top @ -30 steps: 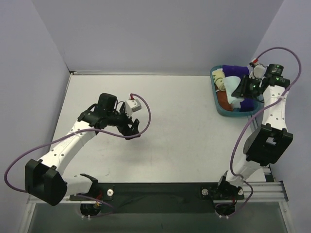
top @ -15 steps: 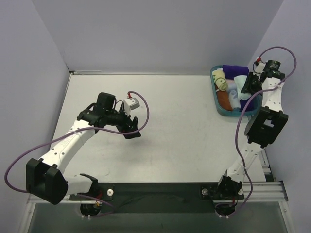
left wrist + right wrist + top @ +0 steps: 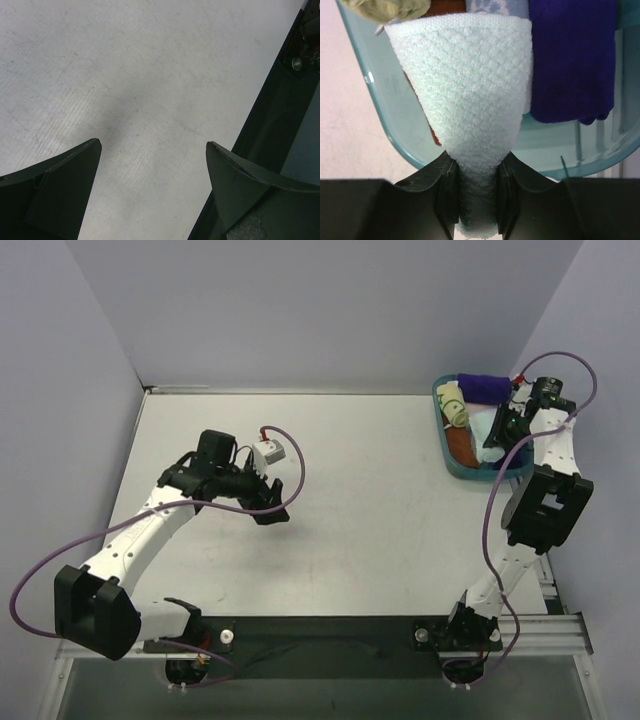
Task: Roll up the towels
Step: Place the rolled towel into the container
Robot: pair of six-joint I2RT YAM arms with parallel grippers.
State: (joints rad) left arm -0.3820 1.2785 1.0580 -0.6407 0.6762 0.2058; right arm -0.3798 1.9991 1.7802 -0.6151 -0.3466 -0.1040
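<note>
The mint towel (image 3: pixel 470 90) is pinched at one narrow end by the right gripper (image 3: pixel 477 200). The jaws are pressed together on the cloth, so that it spreads out from them as a cone. Held this way it can prob. be lowered into the teal bin (image 3: pixel 380 115) w/o dragging the other cloths. Most likely it is meant to be laid down in the bin; this is judged only. The towel's wide end lies over the bin's contents, just beside the purple roll (image 3: pixel 570 60). The pale yellow towel (image 3: pixel 455 408) is seen at the bin's far-left side, apparently rolled up; its marks are too small to be read. The right arm is stretched far fwd, w/ the wrist bent down over the bin. The left gripper (image 3: pixel 153 145) is spread wide, w/ nothing between the fingers, low above the bare table at left-centre. Its arm is bent at the elbow, prob. waiting there.
</note>
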